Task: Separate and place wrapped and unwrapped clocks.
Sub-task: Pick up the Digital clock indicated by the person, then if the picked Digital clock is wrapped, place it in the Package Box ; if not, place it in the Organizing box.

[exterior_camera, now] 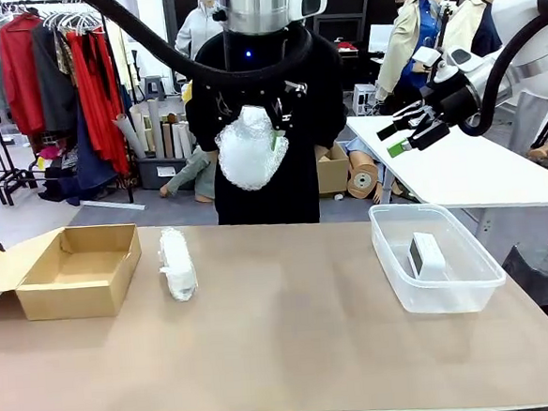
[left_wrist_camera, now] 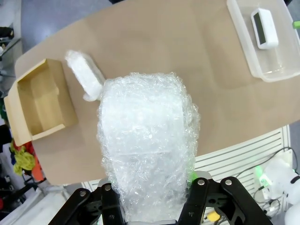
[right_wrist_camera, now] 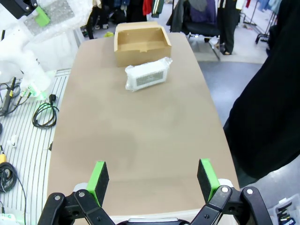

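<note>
High over the table's middle my left gripper [exterior_camera: 250,127] is shut on a fat oval bubble-wrap bundle [exterior_camera: 249,151], a wrapped clock; it bulges up between the fingers in the left wrist view [left_wrist_camera: 147,145]. A slimmer wrapped clock [exterior_camera: 176,262] lies on the table beside the cardboard box [exterior_camera: 76,271]; the same roll [right_wrist_camera: 146,73] and box [right_wrist_camera: 142,43] appear in the right wrist view. The bare white clock [exterior_camera: 426,254] lies in the clear plastic tub [exterior_camera: 436,293]. My right gripper [exterior_camera: 402,132] hangs open and empty, raised at the right above the tub.
A person in black [exterior_camera: 271,168] stands at the far edge behind the held bundle. The brown tabletop [exterior_camera: 293,345] has free room in the middle and front. A white table [exterior_camera: 469,168] stands behind at the right. Clothes racks [exterior_camera: 48,71] line the back left.
</note>
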You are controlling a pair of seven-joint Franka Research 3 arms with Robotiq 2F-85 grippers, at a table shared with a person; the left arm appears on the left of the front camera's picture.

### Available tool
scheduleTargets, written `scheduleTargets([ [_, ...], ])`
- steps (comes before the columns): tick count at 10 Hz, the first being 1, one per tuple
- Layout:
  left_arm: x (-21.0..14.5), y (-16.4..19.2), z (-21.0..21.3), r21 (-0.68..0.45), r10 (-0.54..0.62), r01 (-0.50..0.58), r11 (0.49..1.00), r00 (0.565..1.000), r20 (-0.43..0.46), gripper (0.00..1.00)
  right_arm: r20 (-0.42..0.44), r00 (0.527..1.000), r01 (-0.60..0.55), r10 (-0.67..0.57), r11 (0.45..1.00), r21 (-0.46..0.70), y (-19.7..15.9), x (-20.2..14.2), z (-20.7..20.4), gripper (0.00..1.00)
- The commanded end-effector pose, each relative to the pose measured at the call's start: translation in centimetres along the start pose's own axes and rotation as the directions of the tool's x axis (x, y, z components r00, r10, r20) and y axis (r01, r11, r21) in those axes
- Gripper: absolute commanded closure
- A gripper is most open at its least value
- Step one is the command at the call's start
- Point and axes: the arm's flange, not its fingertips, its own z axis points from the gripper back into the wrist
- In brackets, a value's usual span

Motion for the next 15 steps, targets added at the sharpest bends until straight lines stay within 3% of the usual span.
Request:
scheduleTargets([
  [1,-0.4,0.1,0.1,-0.004,-0.001,0.001,1.000,1.000,0.002,1.00,0.001,1.000,-0.003,0.003,1.000,-0.005,0.0,0.2,0.1,0.00],
  [13,-0.1,-0.3,-0.2,-0.001,-0.006,0.006,1.000,1.000,-0.003,1.00,0.001,1.000,-0.003,0.003,1.000,-0.005,0.0,0.2,0.1,0.00],
  [14,-0.4,0.0,0.3,0.011,-0.096,0.096,0.995,0.995,-0.007,1.00,0.001,1.000,-0.003,0.003,1.000,-0.005,0.0,0.2,0.1,0.00],
  [15,-0.5,1.9,1.3,0.018,-0.120,0.121,0.993,0.992,-0.028,1.00,0.001,1.000,-0.003,0.003,1.000,-0.005,0.0,0.2,0.1,0.00],
])
